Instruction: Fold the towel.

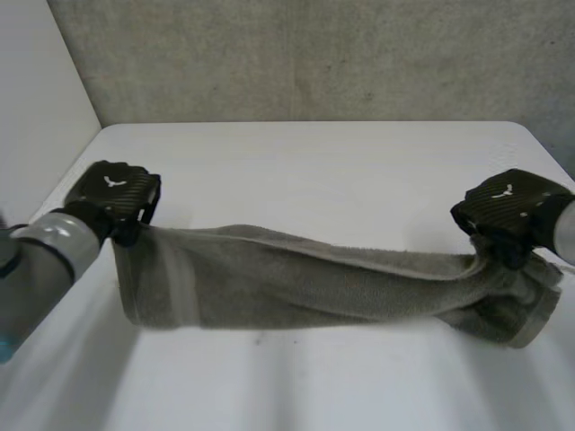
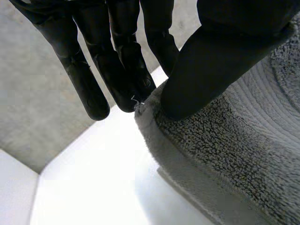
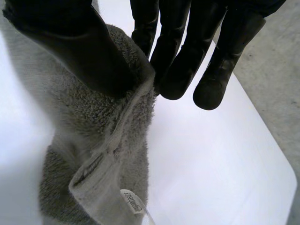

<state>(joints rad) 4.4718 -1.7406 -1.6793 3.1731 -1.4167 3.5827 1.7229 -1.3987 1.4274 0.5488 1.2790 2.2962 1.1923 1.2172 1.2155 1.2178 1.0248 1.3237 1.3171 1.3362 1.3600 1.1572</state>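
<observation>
- 2 hands carry the grey towel [image 1: 296, 283] stretched between them above the white table [image 1: 314, 162]; its lower edge hangs close to the surface.
- Left hand [image 1: 115, 193]: thumb and straight fingers [image 2: 112, 70] pinch the top edge at 1 end.
- Right hand [image 1: 512, 211]: same pinch on the opposite end, label [image 3: 131, 204] dangling below.
- Judgement: hold both pinches level and taut, and lower the towel flat before letting go, else it bunches.

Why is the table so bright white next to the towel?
Left wrist view: light glares off the table beside the towel, so its surface looks plain white. Right wrist view: the same glare. Head view: softer light, with a faint shadow under the towel.
</observation>
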